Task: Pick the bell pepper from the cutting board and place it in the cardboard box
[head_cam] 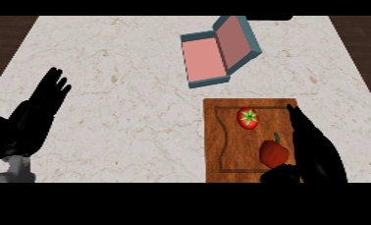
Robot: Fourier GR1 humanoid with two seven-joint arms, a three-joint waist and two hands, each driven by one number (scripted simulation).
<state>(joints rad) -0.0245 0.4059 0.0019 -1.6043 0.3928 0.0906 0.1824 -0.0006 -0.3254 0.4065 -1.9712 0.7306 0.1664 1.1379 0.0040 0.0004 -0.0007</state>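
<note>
Marble table (130, 71), seen from above. The cutting board (232, 143) lies at the lower right, its long side running away from the robot. Two things on it: a tomato (248, 118) with a green star of a stem sits near the far end, and the pepper (273, 153), red with a thin green stem pointing away, sits nearer the robot on the board's right half, apart from the tomato.

The right hand (313, 150) is right beside that pepper. It comes in from the lower edge along the board's right edge, fingers (296, 116) straight and pressed together, pointing away up the board. The thumb (279, 175) shows as a dark shape just below the pepper. The pepper sits in the gap between thumb and fingers, touching or nearly touching the hand on its right side; whether there is actual contact I cannot tell. Nothing is curled around it; it rests on the board.

The box (217, 54) sits well beyond the board, at the far middle of the table, turned at an angle: teal outside, pink inside, lid flap standing open.

Over at the left edge, the left hand (36, 116) rests above the table, fingers straight, slightly fanned, tips pointing away.
</note>
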